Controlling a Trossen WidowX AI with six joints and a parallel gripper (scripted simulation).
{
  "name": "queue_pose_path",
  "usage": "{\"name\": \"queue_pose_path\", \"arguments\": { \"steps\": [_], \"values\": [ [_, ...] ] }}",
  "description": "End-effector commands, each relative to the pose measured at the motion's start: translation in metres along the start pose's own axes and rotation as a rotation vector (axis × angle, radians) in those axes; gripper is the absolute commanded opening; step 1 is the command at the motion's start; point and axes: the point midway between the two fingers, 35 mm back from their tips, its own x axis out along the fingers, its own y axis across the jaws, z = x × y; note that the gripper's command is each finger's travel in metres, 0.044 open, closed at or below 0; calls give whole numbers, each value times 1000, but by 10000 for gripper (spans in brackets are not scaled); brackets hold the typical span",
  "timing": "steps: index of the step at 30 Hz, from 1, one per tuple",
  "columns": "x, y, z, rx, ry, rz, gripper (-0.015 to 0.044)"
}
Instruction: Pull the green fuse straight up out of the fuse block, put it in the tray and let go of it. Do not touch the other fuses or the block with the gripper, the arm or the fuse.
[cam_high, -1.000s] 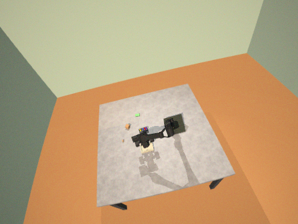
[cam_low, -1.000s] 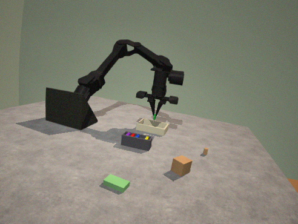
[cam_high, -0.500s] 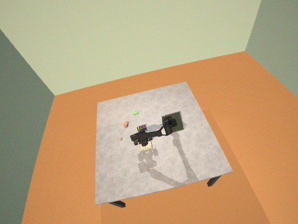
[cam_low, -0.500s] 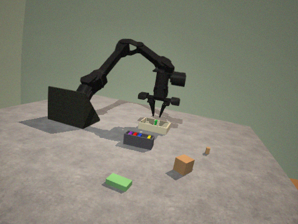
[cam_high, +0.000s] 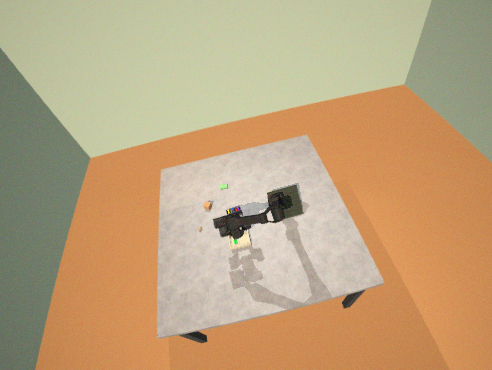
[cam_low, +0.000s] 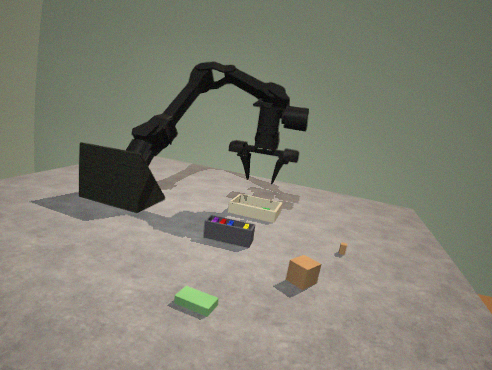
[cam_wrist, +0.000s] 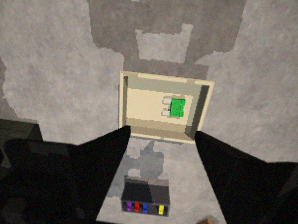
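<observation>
The green fuse lies flat on its side inside the cream tray, its two pale prongs pointing left in the wrist view. My gripper is open and empty, above the tray, with its fingertips wide apart. The dark fuse block stands beside the tray. It holds a purple, a red, a blue and a yellow fuse, with a gap between the blue and the yellow. The fingertips are hidden in the top view.
A green slab, an orange cube and a small orange piece lie on the table in front of the block in the exterior view. The arm's dark base stands on the table to one side.
</observation>
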Motion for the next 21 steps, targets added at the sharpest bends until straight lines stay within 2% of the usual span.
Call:
{"name": "queue_pose_path", "arguments": {
  "steps": [1, 21],
  "values": [
    [-4, 0, 2, -7, -6, -1, 330],
    [-2, 1, 0, 0, 0, 2, 330]
  ]
}}
